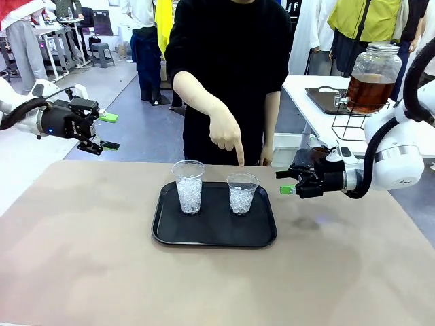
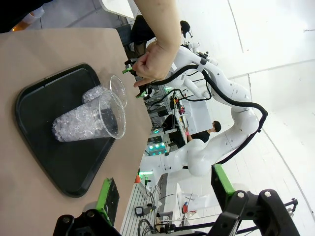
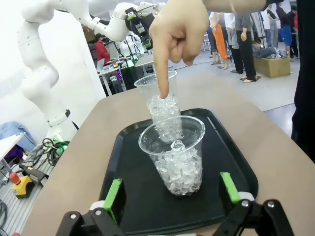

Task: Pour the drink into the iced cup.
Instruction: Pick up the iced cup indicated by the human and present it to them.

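Two clear plastic cups of ice stand on a black tray (image 1: 217, 232): a taller left cup (image 1: 189, 187) and a shorter right cup (image 1: 242, 193). A person's hand (image 1: 224, 132) points one finger down just behind the right cup's rim. The drink (image 1: 369, 92), amber in a glass dispenser jar, sits on a wire stand on the white table at the back right. My right gripper (image 1: 284, 182) hovers open just right of the tray, facing the near cup (image 3: 178, 157). My left gripper (image 1: 105, 132) hangs open beyond the table's left edge, aimed at the cups (image 2: 88, 120).
The brown table (image 1: 81, 258) spreads wide around the tray. A dark tray (image 1: 325, 98) lies beside the jar on the white table. The person stands close at the far edge, and other people stand farther back.
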